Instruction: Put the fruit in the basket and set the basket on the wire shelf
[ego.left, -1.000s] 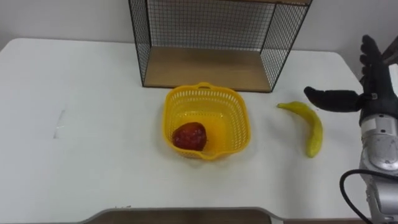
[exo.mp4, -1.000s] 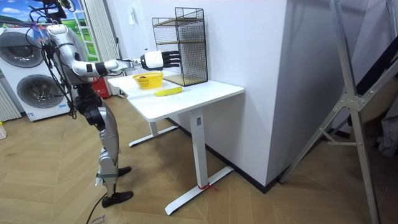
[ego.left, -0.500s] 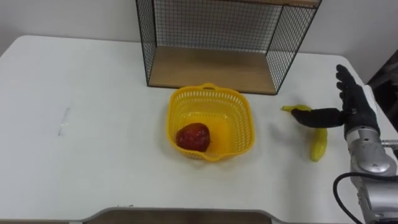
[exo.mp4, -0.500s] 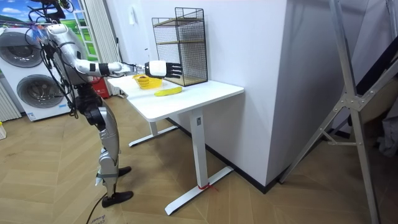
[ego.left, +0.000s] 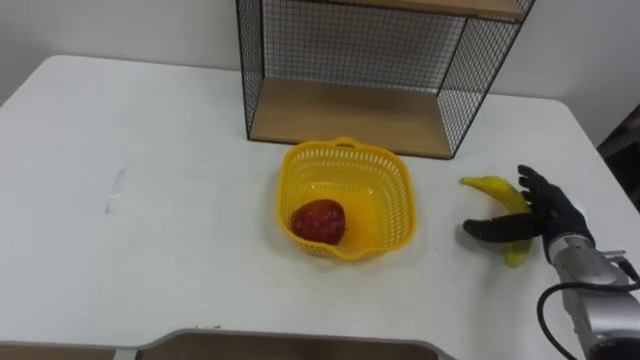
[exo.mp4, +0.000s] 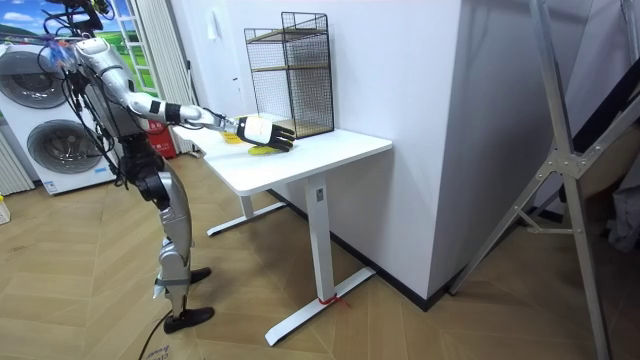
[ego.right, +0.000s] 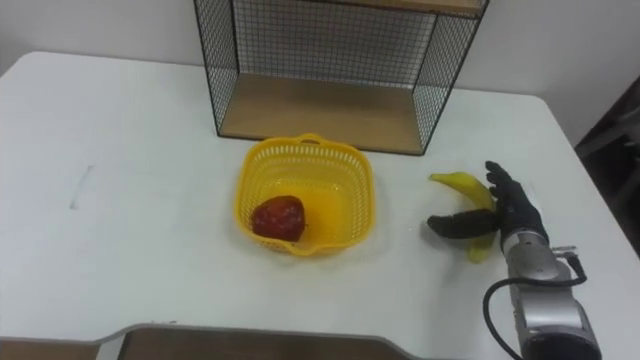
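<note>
Left eye view looked down on a white table (ego.left: 150, 240). A yellow basket (ego.left: 402, 196) sat near its middle, upright and open-topped, and a red fruit (ego.left: 318, 221) lay in the basket's near left part, against the wall. Just beyond the basket stood the wire shelf (ego.left: 350, 112), its wooden bottom board bare and its open side facing the basket.

To the right of the basket, apart from it, a banana (ego.left: 492, 187) lay flat on the table. Its long axis ran roughly from far to near. The far end curved left toward the basket, and the near tip showed below the hand, pointing at the robot's edge of the table.

The right hand (ego.left: 541, 214) was spread over the banana's middle, covering that part. Its fingers were wide and nearly straight, reaching toward the shelf side. The thumb stretched out leftward toward the basket. Nothing was clasped in it, and whether the palm pressed on the banana could not be told.

In the room view the robot stood upright at the table's long side, on the room view's left, its right arm stretched forward and down to the tabletop, with a washing machine (exo.mp4: 60, 140) behind it.
</note>
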